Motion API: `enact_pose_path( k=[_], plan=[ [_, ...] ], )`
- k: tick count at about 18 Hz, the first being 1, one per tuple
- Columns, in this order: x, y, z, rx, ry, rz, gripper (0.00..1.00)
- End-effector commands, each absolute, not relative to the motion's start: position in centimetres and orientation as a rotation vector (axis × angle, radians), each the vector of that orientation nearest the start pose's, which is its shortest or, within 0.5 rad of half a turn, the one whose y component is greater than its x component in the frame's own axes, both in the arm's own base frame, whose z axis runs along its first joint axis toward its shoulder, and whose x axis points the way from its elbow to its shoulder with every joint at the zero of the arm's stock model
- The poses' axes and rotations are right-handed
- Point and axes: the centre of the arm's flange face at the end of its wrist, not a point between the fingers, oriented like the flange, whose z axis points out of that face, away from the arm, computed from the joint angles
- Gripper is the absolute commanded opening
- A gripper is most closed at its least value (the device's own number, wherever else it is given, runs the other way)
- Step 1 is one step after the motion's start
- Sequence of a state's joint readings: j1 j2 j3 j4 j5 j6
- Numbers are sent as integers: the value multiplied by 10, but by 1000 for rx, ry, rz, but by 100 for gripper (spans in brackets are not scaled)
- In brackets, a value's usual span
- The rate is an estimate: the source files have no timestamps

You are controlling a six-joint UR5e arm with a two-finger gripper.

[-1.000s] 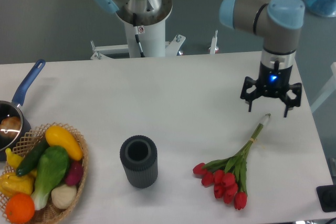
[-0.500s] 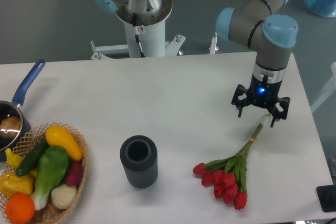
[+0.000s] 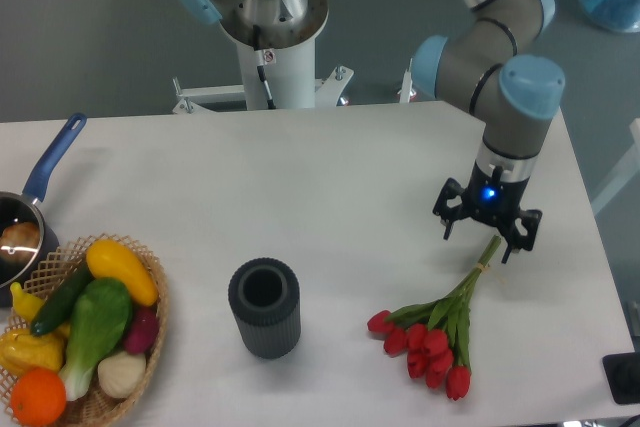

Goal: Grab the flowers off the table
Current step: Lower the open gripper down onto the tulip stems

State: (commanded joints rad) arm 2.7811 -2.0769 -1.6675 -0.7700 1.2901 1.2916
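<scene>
Flowers (image 3: 437,327) beneath spread gripper (image 3: 486,239)

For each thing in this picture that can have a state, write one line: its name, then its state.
gripper: open, over the stem ends, holding nothing
flowers: lying flat on the table, not lifted
dark cylinder: upright, open top
wicker basket: filled with vegetables
saucepan: upright at the left edge
</scene>
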Motion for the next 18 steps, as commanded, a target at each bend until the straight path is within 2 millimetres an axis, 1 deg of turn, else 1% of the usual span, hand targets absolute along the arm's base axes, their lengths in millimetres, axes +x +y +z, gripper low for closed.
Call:
enact_pose_path(
  k=[3, 6, 8, 9, 11, 14, 16, 18],
  plan=[
    [-541, 389, 228, -2822, 182, 124, 100],
    [-544, 393, 219, -2827, 196, 111, 100],
    [-545, 397, 219, -2826, 203, 115, 100],
    [-546, 397, 215, -2828, 204, 109, 100],
    [-550, 398, 218, -2836, 207, 128, 100],
    [-555, 391, 214, -2929, 207, 181, 100],
    [-550, 400, 209, -2980, 236, 201, 100],
    [-550, 402, 205, -2990, 229, 200, 100]
  ],
)
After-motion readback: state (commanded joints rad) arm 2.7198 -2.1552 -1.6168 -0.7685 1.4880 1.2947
